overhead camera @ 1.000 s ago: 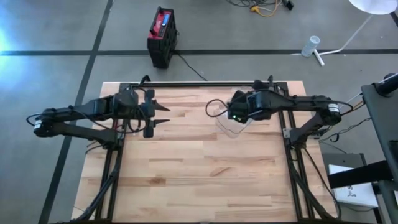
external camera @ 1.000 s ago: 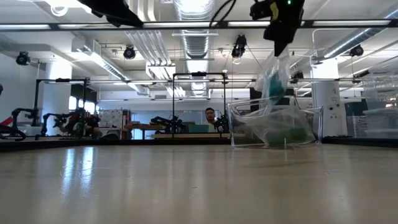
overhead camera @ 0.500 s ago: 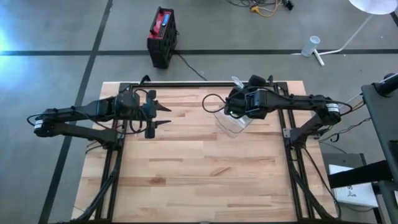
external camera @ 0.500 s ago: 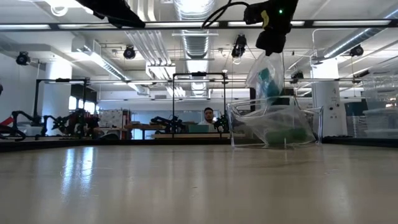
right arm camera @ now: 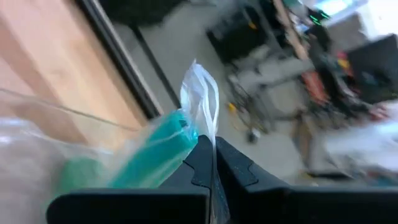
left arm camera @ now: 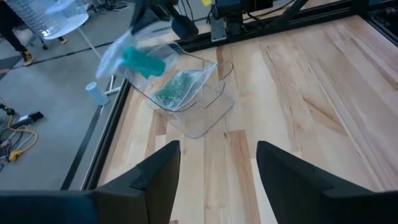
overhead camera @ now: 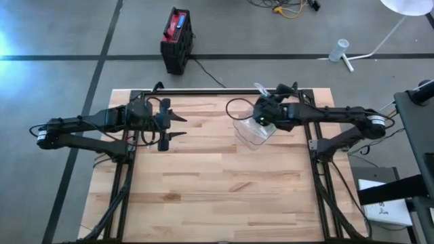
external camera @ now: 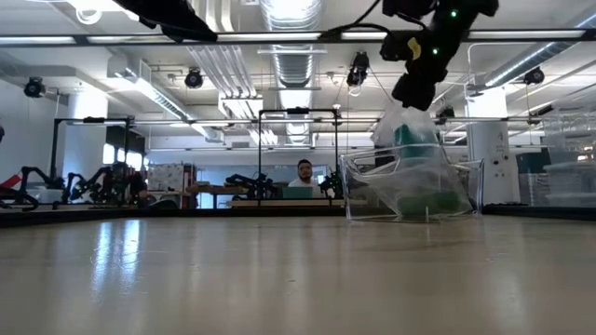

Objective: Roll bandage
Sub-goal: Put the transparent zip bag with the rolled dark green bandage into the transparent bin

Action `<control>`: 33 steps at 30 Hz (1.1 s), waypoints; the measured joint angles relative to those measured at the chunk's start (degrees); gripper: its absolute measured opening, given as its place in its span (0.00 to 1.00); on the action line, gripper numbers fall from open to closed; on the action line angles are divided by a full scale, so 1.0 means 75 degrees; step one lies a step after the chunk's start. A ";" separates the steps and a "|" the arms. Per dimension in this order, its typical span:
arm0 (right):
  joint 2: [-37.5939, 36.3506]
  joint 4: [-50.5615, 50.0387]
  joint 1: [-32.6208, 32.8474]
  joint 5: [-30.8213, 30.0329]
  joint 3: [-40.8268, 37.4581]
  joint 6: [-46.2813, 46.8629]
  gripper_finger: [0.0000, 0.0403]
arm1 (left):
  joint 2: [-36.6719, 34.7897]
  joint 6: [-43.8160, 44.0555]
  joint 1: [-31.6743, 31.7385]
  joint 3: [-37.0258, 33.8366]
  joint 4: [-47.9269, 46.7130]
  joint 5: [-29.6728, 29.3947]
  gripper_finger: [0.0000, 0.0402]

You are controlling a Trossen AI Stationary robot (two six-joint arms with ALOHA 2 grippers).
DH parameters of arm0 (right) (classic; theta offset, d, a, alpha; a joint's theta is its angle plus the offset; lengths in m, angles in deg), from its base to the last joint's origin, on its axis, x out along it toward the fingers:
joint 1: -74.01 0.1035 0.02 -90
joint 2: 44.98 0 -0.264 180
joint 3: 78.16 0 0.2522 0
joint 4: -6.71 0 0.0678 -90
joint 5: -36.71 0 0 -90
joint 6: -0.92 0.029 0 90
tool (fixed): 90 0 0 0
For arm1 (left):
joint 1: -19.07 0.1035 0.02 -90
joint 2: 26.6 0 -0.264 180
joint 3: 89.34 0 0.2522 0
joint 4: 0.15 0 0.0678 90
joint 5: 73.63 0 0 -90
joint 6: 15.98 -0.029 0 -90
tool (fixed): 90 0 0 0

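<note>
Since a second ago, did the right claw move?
Yes. The right claw, shut on the bag, shifted toward the table's far edge, above the bin.

right tool (overhead camera: 263,114) swung bagged green roll (external camera: 407,140) toward table's far edge; left tool (overhead camera: 178,126) opened wider.

Looking level across the pale wooden tabletop (external camera: 233,279), you see a clear plastic open-topped bin (external camera: 410,191) standing on it. Inside the bin lies crumpled clear plastic with green contents (external camera: 430,199). Directly above the bin, the right gripper (external camera: 415,86) comes down at a slant, pinched shut on the top of a clear plastic bag with a teal roll inside (external camera: 407,130), whose lower end dips into the bin. Beyond the bin, a seated person (external camera: 300,173) shows at a far desk.
</note>
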 joint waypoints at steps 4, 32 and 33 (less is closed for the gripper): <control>-0.0694 0.1671 -0.0176 0.0743 -0.1282 -0.0764 0.00 | 0.0000 -0.0003 0.0000 0.0000 -0.0004 0.0003 0.49; -0.1535 -0.1315 -0.0058 0.3199 -0.1695 0.3249 0.46 | 0.0000 0.0020 0.0000 0.0003 0.0113 0.0012 0.45; -0.1535 -0.1306 -0.0008 0.3195 -0.1466 0.3214 0.47 | 0.0000 0.0020 0.0000 0.0003 0.0115 0.0012 0.46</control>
